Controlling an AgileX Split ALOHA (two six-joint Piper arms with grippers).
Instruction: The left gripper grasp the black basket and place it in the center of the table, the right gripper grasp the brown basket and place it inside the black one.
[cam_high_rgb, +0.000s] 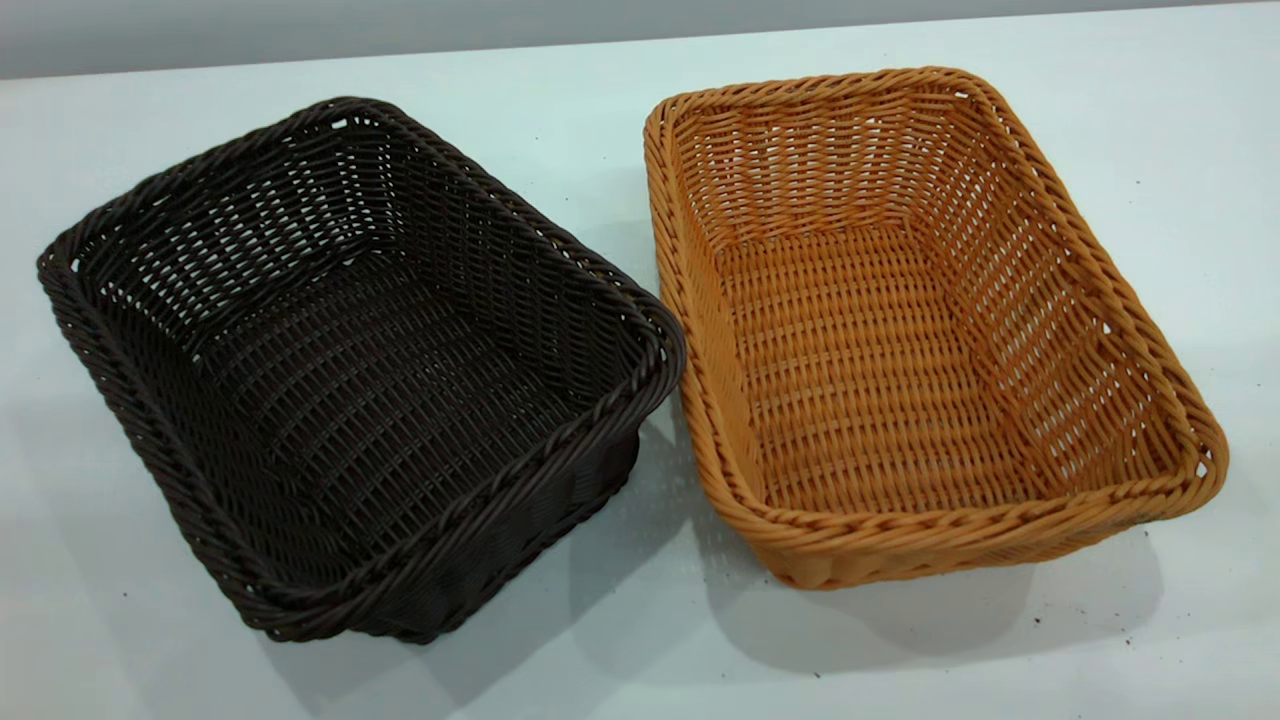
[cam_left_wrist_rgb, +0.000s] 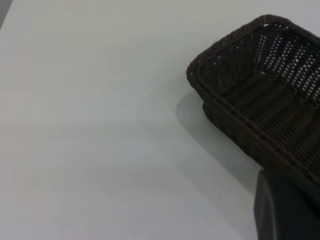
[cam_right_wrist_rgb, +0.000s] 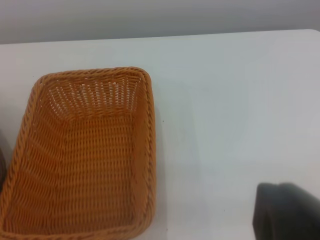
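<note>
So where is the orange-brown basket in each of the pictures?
Exterior view: the brown basket sits on the right, empty, beside the black basket.
Left wrist view: not in it; only the black basket shows.
Right wrist view: the brown basket fills the lower left part of the picture.
Shared landmark: the white table under everything, also seen at and.

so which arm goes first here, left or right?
Left, probably. The black basket sits at the exterior view's left, empty, beside the brown basket, and it must be centred on the table first. The left gripper is already next to its rim.
</note>
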